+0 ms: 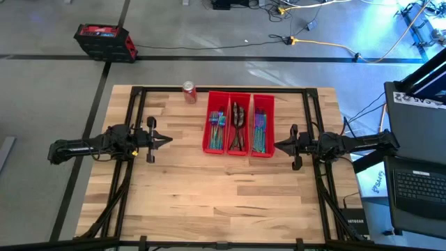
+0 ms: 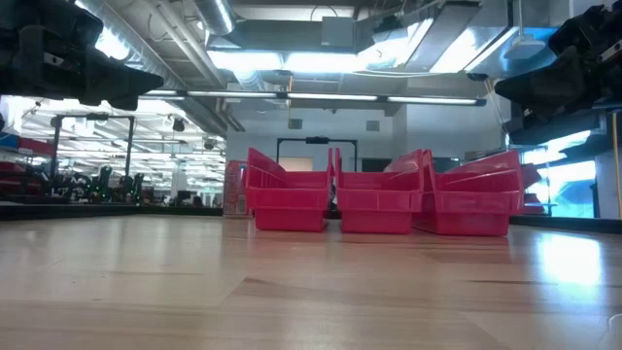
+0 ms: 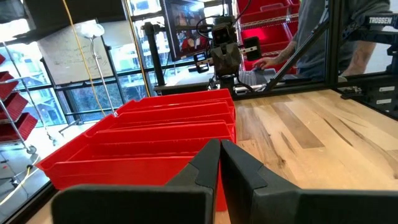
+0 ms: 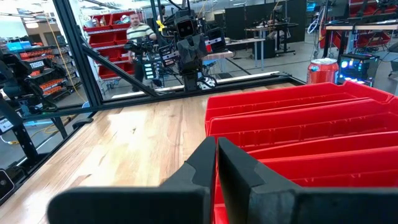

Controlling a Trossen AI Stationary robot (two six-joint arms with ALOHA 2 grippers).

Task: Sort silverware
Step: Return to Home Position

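The left gripper [image 1: 166, 140] hangs over the bare table [image 1: 209, 202] just left of three red bins, fingers clenched on nothing. The silverware lies sorted inside: teal-purple pieces [image 1: 217, 129] in the left bin [image 1: 207, 132], dark spoons [image 1: 238, 124] in the middle bin [image 1: 238, 153], more teal-purple pieces [image 1: 260, 129] in the right bin [image 1: 272, 132]. The right gripper [image 1: 279, 146], likewise clenched and empty, points at the right bin from nearby; the main risk I see is an arm dipping or swinging inward and shoving the touching row.

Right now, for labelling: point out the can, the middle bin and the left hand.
can [image 1: 189, 91]: high view, its middle.
middle bin [image 1: 240, 94]: high view, its rim.
left hand [image 1: 168, 140]: high view, between its fingertips.
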